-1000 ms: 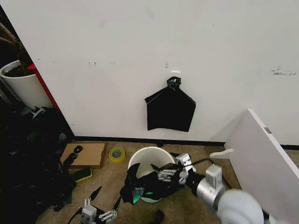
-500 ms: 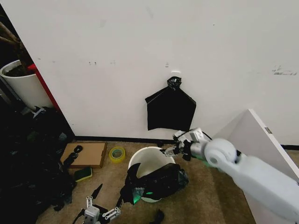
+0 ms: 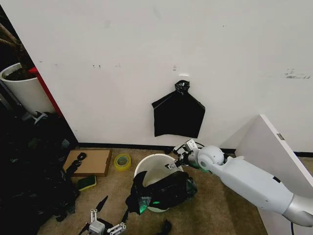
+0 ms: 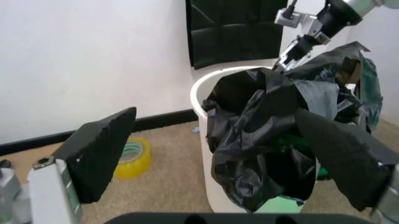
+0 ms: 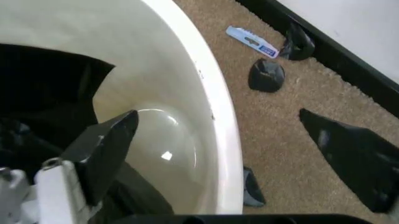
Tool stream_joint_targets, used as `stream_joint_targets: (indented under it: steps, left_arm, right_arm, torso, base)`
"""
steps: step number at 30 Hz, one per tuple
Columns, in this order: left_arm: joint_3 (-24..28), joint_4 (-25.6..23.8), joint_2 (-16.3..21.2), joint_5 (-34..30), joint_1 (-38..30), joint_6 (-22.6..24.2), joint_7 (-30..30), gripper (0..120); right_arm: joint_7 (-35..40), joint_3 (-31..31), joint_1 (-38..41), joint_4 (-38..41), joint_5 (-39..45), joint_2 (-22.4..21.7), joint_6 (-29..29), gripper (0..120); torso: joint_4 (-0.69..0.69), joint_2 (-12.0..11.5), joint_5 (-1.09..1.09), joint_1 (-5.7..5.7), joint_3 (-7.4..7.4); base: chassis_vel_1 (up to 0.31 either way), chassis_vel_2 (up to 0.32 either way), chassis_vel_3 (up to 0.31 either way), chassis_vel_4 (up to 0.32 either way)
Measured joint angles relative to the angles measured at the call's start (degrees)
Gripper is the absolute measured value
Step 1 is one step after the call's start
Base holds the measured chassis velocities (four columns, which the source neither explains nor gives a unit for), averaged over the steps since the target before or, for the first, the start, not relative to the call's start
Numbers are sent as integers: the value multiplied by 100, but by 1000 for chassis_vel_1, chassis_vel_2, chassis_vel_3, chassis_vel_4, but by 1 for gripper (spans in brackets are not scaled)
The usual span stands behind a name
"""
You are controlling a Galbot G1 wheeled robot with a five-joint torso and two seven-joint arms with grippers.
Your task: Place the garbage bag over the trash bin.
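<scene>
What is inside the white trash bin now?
Part of the black garbage bag hangs into the trash bin at its near side; the far inner wall is bare. The bag covers the near bottom.

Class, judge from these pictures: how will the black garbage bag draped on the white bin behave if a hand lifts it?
The garbage bag looks floppy: it sags in crumpled folds over the trash bin rim. Its thin, glossy film suggests it is probably light and perhaps slippery, likely slumping further when pulled.

At lower centre, the garbage bag (image 3: 162,193) lies bunched over the near rim of the trash bin (image 3: 153,166). The right gripper (image 3: 175,159) hovers at the bin's far-right rim, fingers apart.
</scene>
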Motion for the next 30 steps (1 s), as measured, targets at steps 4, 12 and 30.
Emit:
stream_joint_targets:
  steps: [4,12,30]
  left_arm:
    - [9,-3,-35,-8,23,0,0,100]
    - [-15,-37,-65,-22,88,0,-3,100]
    - [-99,-39,-84,-186,115,-72,-45,100]
  right_arm:
    - [-135,-88,64,-137,-133,70,9,75]
    - [-200,-277,286,-394,-240,163,26,46]
    - [-51,-190,118,-223,-115,214,45,3]
  torso:
    - [-1,0,0,0,0]
    - [0,0,0,0,0]
    - [-1,1,-1,-1,-1]
  base:
    - [0,0,0,0]
    - [0,0,0,0]
    - [0,0,0,0]
